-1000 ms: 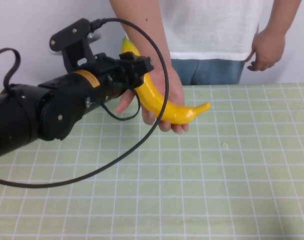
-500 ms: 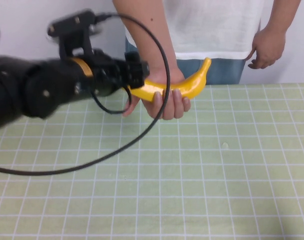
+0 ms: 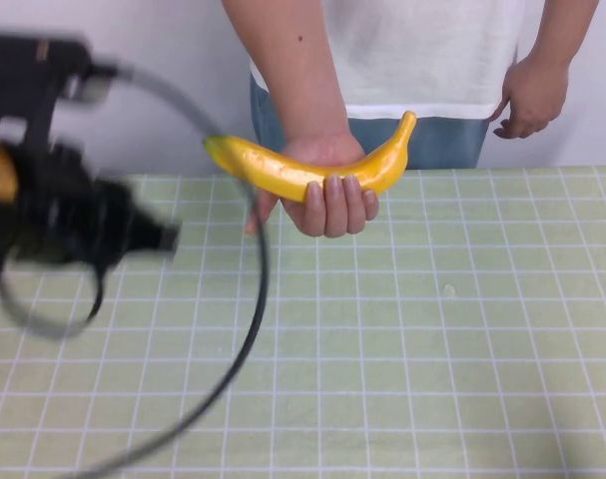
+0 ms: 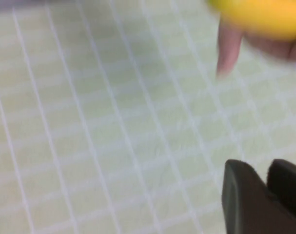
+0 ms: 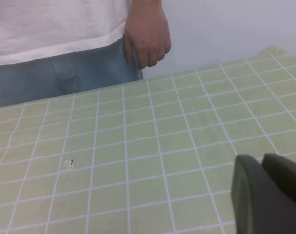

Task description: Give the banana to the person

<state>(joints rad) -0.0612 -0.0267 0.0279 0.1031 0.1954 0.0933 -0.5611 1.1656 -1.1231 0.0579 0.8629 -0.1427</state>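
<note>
The smooth, bright yellow curved banana [image 3: 312, 168] lies across the person's open hand [image 3: 324, 190], held above the far edge of the bench, with the person's fingers curled up over its front side. Its tapered stem points up and toward my right, and its blunt greenish end sticks out past the hand toward my left. In my left wrist view the banana [image 4: 265, 17] shows as a yellow blur at the edge with a fingertip below it.

The person in a white T-shirt and blue jeans [image 3: 422, 60] stands behind the bench, seen from chest to hips, with the other hand [image 3: 527, 98] hanging loosely curled at the side. My right wrist view shows that same hanging hand [image 5: 147, 36] against the jeans.

My left gripper [image 3: 168, 239] hangs over the left part of the bench, well apart from the banana and touching nothing; it is smeared by motion, and I cannot tell whether its fingers are wide or narrow. A black cable [image 3: 258, 299] loops down from the arm across the bench.

My right gripper [image 5: 272, 197] sits low over the right part of the green bench with its white grid lines [image 3: 432, 349]. Only a dark corner of it shows, so I cannot tell how its fingers stand either.
</note>
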